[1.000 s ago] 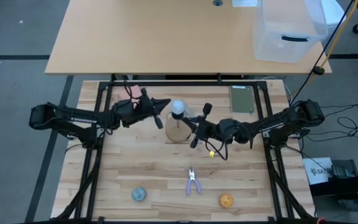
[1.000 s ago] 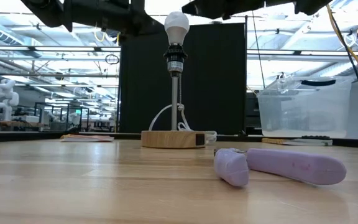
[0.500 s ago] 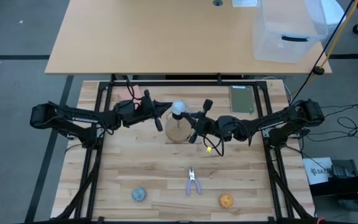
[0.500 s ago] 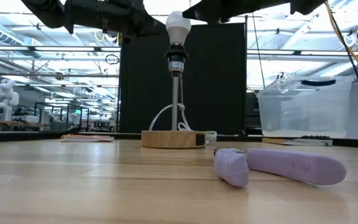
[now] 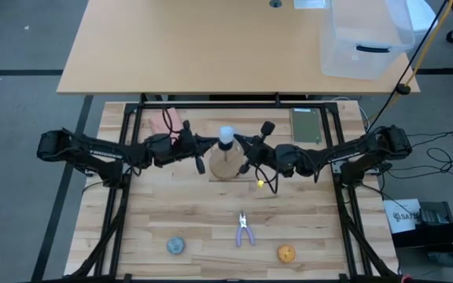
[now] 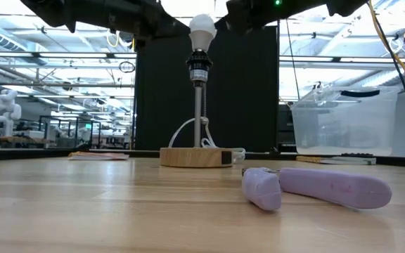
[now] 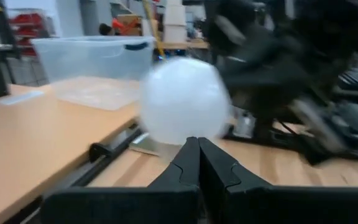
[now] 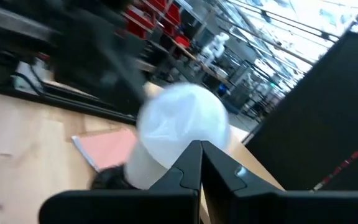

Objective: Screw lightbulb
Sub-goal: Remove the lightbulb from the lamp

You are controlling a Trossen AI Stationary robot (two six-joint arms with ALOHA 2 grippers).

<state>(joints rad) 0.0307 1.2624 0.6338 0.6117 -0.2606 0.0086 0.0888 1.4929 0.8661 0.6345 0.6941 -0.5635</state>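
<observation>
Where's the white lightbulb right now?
The lightbulb sits atop the lamp's socket, above the round wooden stand mid-table, between the left end effector and right end effector.

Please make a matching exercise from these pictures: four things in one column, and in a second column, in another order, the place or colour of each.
Things:
1. lightbulb
2. pliers
3. orange ball
4. clear plastic bin

Places or colours:
A. on the far table, right side
B. lilac handles, lying flat in the middle of the near table
C. near the front edge of the table, a little right of the middle
D. on top of the lamp stand

Pairs: 1-D, 2-B, 3-C, 4-A
</observation>
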